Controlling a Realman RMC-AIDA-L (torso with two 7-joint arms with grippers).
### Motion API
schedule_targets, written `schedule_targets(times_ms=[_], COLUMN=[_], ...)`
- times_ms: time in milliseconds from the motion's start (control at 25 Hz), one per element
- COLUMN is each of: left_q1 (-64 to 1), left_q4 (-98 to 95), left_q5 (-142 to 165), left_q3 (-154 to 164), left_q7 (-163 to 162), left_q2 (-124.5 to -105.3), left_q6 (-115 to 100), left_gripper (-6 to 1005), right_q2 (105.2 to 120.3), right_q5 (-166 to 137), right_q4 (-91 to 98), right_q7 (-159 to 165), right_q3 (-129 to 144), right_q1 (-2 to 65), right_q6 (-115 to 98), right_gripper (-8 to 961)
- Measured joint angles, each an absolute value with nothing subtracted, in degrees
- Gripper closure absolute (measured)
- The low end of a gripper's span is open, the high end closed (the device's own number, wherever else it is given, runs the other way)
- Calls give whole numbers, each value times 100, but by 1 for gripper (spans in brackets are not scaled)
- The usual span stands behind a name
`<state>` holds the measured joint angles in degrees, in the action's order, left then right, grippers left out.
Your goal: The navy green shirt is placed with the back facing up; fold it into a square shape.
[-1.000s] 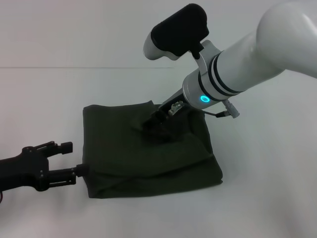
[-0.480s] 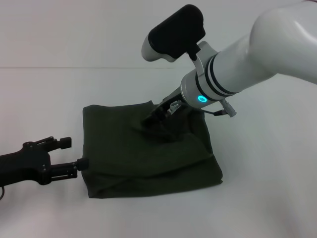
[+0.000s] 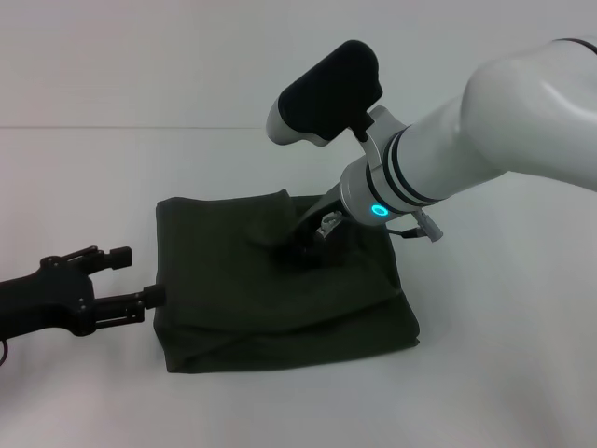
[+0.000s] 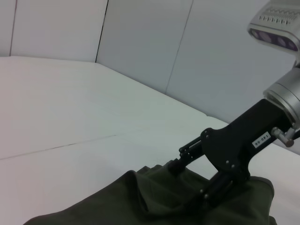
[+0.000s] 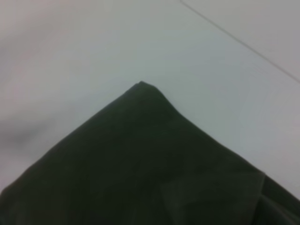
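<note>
- At the centre of the white surface (image 3: 485, 373) you have the navy green shirt (image 3: 242, 299), folded into a rough square several layers thick, with its edges not quite lined up.
- At about 1 o'clock on that square, your right gripper (image 3: 284, 245) presses its tips down into the cloth, and the fabric puckers into creases around them; the gripper is wide open.
- At 9 o'clock from the shirt, your left gripper (image 3: 135, 277) lies low over the surface, its two fingers parted and holding nothing, the nearer fingertip (image 3: 155, 296) just beside the shirt's edge.
- The right wrist view shows one folded corner of the shirt (image 5: 140, 168) lying flat on the surface.
</note>
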<state>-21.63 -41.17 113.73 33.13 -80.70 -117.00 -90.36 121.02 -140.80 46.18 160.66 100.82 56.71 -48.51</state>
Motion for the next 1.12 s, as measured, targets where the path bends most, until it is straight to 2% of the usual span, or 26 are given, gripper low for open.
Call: schedule_targets(times_ms=[320,1120], left_q1=[-2140,-2100], left_q4=[-4119,-4122], left_q5=[11368,11364], left_q3=[3282,3182], left_q7=[-8069,-8077], left_q2=[-11766,-11786], left_q6=[-9031,-9099], left_gripper=[95,95], right_q2=[12103,12044], right_q5=[-14081,-14185], right_q4=[4606,4610], right_q7=[15996,16025], right_q3=[10181,10135], right_q1=[5508,5260], right_q6=[-4724,-4513], right_gripper=[70,70])
